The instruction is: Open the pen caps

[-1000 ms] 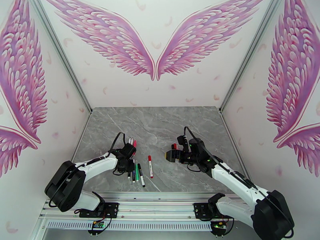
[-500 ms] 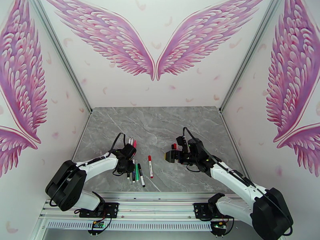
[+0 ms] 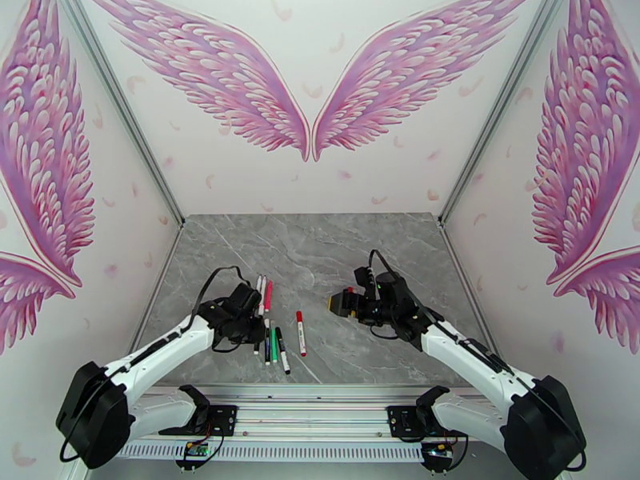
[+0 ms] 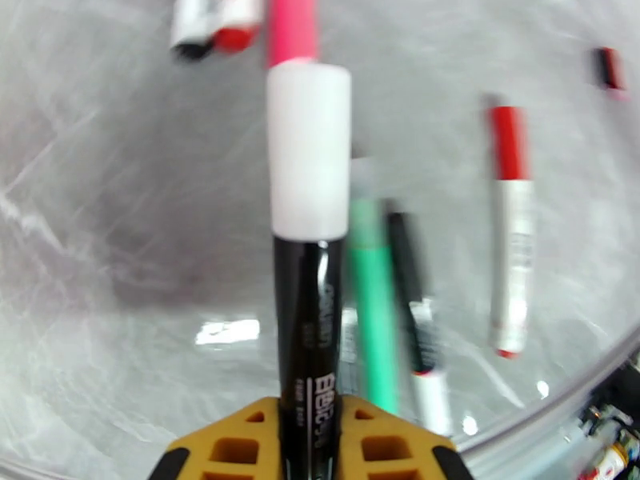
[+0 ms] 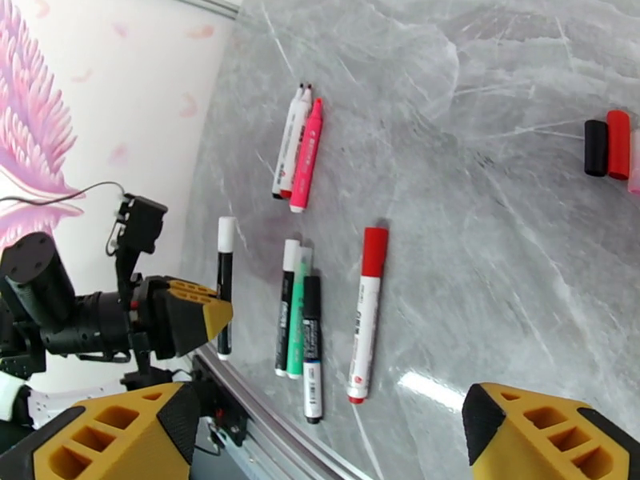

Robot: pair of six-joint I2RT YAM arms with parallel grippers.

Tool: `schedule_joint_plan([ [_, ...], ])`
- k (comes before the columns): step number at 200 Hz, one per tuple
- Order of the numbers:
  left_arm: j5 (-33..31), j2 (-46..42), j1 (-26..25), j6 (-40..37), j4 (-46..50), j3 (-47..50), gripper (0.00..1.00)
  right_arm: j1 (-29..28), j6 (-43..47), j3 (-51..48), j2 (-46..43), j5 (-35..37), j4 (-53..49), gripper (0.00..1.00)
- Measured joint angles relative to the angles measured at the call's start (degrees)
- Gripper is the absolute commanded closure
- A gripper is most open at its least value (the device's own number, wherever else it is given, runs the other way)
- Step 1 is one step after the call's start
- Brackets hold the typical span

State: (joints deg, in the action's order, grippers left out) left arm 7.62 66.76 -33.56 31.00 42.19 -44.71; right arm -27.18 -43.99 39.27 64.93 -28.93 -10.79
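Since the left gripper (image 4: 310, 432) pinches a black-barrelled plastic marker (image 4: 306, 314) in its wrist view, white cylindrical cap (image 4: 309, 150) pointing away, uncapping looks underway. From the right wrist, the right gripper (image 5: 332, 442) stands spread and empty; next it must close on that cap. Loose black and red caps (image 5: 606, 146) lie far right. Overhead, a red-capped white pen (image 3: 301, 333) lies on the grey marble table (image 3: 360, 250) between both arms, perhaps obstructing.

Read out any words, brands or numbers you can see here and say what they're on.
None reads clearly.
Black pen in the left end effector: white lettering along the barrel, too blurred to quote.
Red-capped pen: grey print on its white barrel, too small and blurred.
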Motion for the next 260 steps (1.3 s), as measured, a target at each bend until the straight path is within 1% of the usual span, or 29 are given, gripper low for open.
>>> schedule_joint_plan([
  [17,3.67,-1.70,-1.14,-2.19,-2.36,-1.99,0.81,-0.07,-2.27,1.92,0.02,0.07,0.13,0.17],
  [45,8.37,-1.57,-3.82,-5.29,-6.82,-5.05,0.81,-0.26,-3.82,7.30,1.29,0.00,0.20,0.25],
  [100,13.97,3.32,-9.68,-8.79,-14.23,-8.37,0.83,-2.93,-2.38,16.28,6.01,-0.48,-3.41,0.34],
  [113,14.53,4.90,-10.45,-9.40,-14.75,-9.20,0.83,-3.82,-1.79,17.35,6.93,-0.59,-4.44,0.37],
  [129,15.26,6.54,-10.95,-10.03,-15.50,-10.23,0.83,-4.81,-0.94,18.29,7.82,-0.66,-6.10,0.42],
  [159,15.63,7.37,-11.23,-10.84,-16.11,-11.69,0.84,-5.62,-0.07,18.86,9.05,-0.63,-8.02,0.49],
  [177,15.85,7.48,-11.30,-11.13,-16.57,-12.24,0.84,-5.62,0.28,18.86,9.49,-0.63,-8.66,0.50],
  [260,16.72,9.27,-12.83,-11.47,-16.96,-12.37,0.85,-5.64,0.52,18.86,9.79,-0.66,-9.29,0.66],
])
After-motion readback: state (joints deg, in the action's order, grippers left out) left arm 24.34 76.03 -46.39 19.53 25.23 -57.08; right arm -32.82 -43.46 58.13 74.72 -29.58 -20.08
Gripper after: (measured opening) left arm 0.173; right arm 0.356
